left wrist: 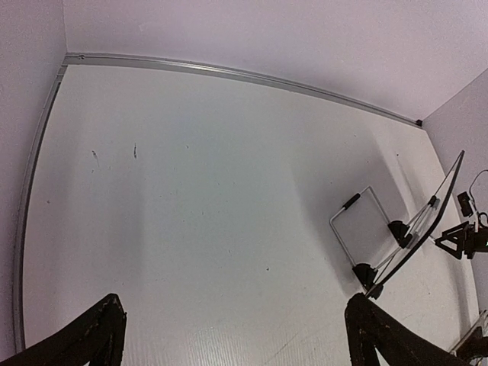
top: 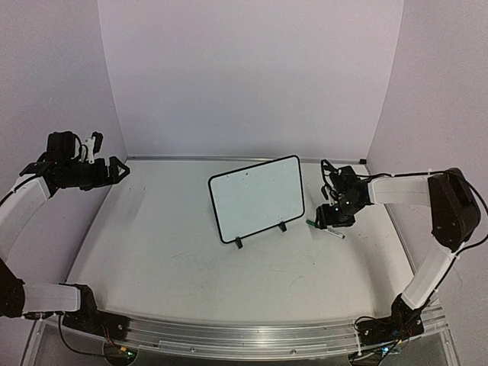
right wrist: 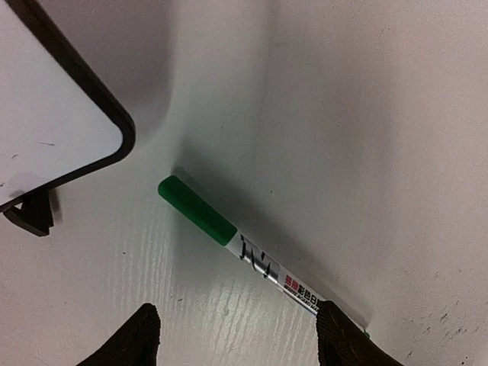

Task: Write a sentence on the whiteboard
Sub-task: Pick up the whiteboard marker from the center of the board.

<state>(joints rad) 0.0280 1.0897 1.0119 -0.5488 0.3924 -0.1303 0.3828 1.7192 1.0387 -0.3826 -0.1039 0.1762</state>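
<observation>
The whiteboard (top: 257, 197) stands tilted on two black feet at the table's middle. Its face looks blank; no green sentence shows. In the left wrist view the whiteboard (left wrist: 423, 229) shows edge-on at the right; one corner of it (right wrist: 53, 130) shows in the right wrist view. A white marker with a green cap (right wrist: 229, 240) lies flat on the table just right of the board, also seen from above (top: 324, 229). My right gripper (top: 332, 219) is open directly over the marker (right wrist: 236, 335), one finger's tip over its barrel. My left gripper (top: 114, 169) is open and empty, raised at the far left.
Lilac walls close the back and both sides. A metal strip (left wrist: 229, 72) runs along the table's far edge. A wire stand (left wrist: 358, 229) props the board from behind. The aluminium rail (top: 244, 332) runs along the near edge.
</observation>
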